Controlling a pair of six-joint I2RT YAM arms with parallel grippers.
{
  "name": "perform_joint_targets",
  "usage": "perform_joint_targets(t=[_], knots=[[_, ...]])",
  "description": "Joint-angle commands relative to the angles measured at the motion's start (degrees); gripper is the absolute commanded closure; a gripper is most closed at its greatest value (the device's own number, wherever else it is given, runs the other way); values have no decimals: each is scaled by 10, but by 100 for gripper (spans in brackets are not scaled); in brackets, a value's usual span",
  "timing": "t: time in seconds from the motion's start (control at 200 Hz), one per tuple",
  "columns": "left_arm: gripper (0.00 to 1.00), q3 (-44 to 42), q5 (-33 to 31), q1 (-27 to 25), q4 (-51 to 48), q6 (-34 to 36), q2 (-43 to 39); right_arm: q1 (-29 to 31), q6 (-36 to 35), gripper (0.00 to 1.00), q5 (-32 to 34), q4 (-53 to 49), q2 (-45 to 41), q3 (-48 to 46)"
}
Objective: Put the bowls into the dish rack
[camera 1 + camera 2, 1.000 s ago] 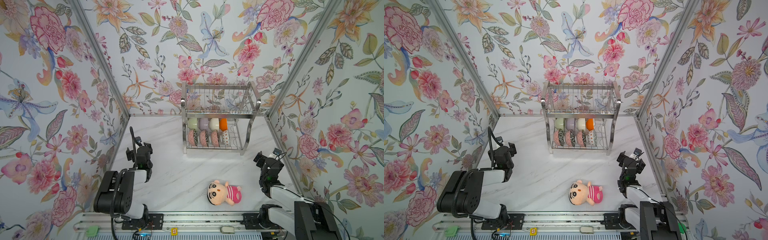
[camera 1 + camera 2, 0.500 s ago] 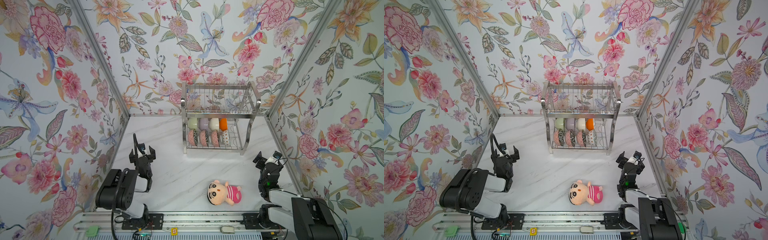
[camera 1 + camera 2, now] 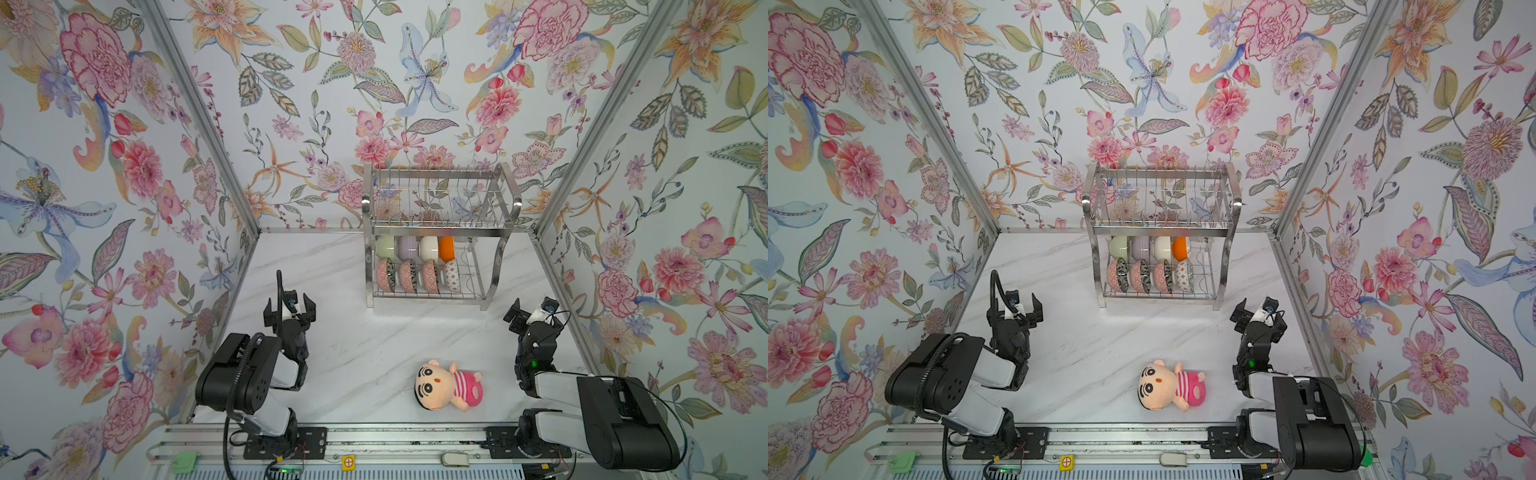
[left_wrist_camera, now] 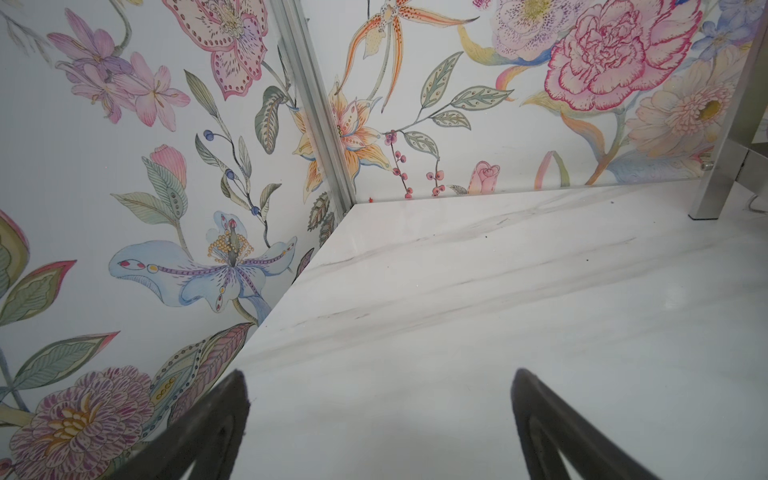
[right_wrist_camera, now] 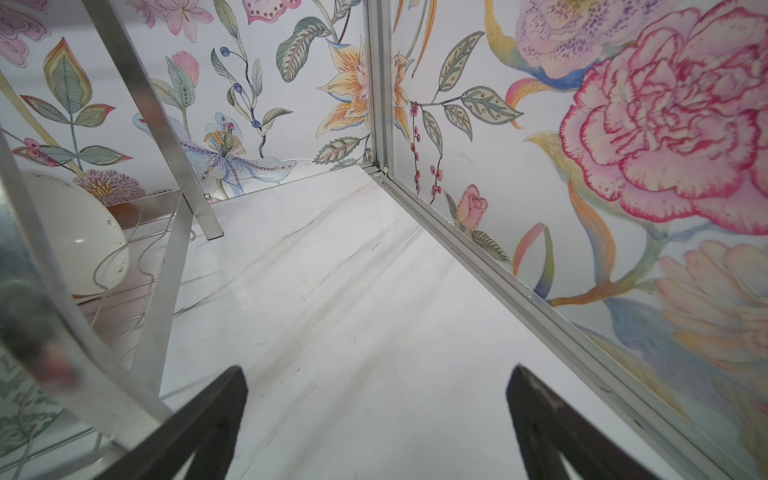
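In the dish rack [image 3: 440, 227], all bowls [image 3: 430, 276] stand; left gripper [image 3: 289, 308], right gripper [image 3: 534, 311] jaws apart, empty (right one near rack leg: bump risk).

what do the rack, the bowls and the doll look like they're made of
The dish rack is probably polished stainless steel: bright mirror-like glints on its flat legs and thin wires. The bowls are likely glazed ceramic: glossy highlights on the plain ones. The doll looks like soft plush fabric: matte, fuzzy, no shine.
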Motion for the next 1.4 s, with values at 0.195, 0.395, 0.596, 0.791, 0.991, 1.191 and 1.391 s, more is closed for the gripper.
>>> perform_joint_targets(t=[0.195,0.395,0.596,0.791,0.991,1.191,1.391], knots=[[0,6,-5,1,16,8,0,83,-136,1,9,149,110,16],[1,6,-4,1,17,8,0,93,-146,1,11,172,115,6],[1,6,-5,1,16,8,-1,99,-155,1,-8,238,131,-21],[1,6,-5,1,16,8,0,77,-166,1,-106,234,160,-14],[1,6,-4,1,16,8,0,11,-74,1,-96,4,131,88],[1,6,-5,1,18,8,0,19,-79,1,-81,17,135,85],[1,6,-5,1,17,8,0,19,-79,1,-81,17,135,85]])
